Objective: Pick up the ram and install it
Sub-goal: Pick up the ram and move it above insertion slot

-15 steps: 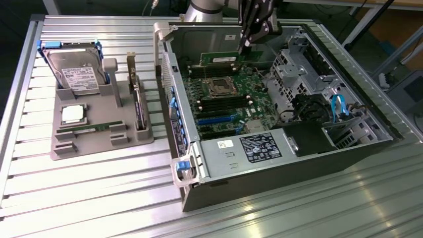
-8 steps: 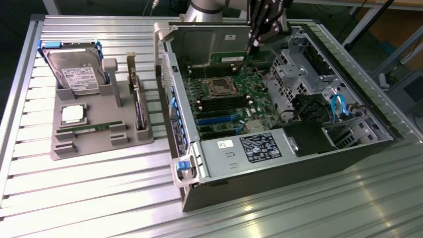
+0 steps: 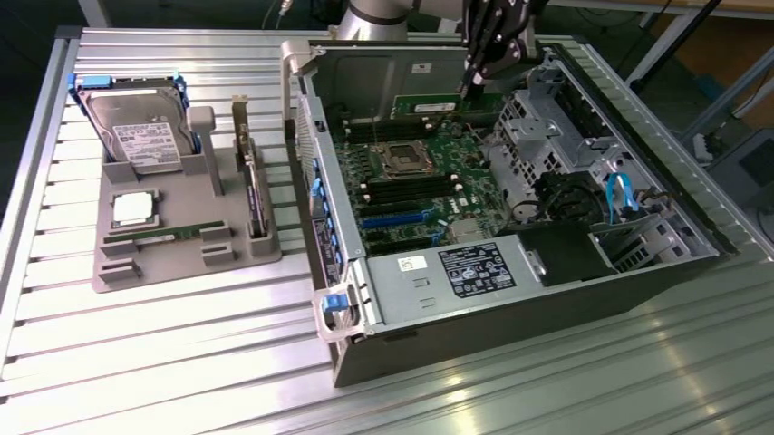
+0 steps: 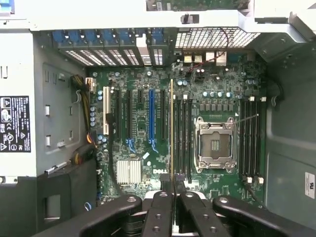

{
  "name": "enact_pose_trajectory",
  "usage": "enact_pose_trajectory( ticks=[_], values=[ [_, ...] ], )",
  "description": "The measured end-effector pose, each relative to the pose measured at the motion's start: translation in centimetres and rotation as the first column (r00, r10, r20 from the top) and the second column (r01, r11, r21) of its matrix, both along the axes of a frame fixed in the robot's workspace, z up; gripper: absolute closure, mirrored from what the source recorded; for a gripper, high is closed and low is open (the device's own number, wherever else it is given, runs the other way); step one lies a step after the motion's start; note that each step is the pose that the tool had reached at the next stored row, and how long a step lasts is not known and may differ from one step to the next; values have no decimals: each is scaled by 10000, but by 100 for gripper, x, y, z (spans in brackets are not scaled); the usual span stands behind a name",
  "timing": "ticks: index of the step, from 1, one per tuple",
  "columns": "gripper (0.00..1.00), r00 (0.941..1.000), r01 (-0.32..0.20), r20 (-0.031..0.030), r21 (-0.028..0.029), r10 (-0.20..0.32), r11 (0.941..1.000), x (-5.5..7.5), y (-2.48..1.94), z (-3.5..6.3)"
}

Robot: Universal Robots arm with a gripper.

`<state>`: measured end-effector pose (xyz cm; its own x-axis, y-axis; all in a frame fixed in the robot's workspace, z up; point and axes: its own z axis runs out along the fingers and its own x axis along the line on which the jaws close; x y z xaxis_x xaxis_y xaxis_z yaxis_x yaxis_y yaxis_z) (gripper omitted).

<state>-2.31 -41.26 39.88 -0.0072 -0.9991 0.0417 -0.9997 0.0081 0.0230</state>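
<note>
Fingers (image 4: 162, 207): closed on the ram (image 4: 171, 128); stick seen edge-on, extending away from gripper (image 4: 173, 191).
Ram pos.: held over motherboard (image 4: 148, 160), alongside the DIMM slots (image 4: 182, 138), next to CPU socket (image 4: 216, 144); not seated.
Gripper pos.: above open PC case (image 3: 400, 353), over the motherboard.
Parts tray (image 3: 158, 272): on bench, by edge at ext. view's left; holds hard drive (image 3: 140, 127), CPU (image 3: 133, 208), expansion card (image 3: 250, 190).

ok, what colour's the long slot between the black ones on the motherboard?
The slot is blue; clearest in the wrist view.
</note>
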Motion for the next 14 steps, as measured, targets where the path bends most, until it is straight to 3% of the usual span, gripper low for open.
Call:
enact_pose_trajectory(
  ticks=[2,14],
  values=[
    [88,9997,231,0,0,-231,9997,0,0,-3],
    [88,9997,246,0,-1,-246,9997,1,34,-34]
  ],
)
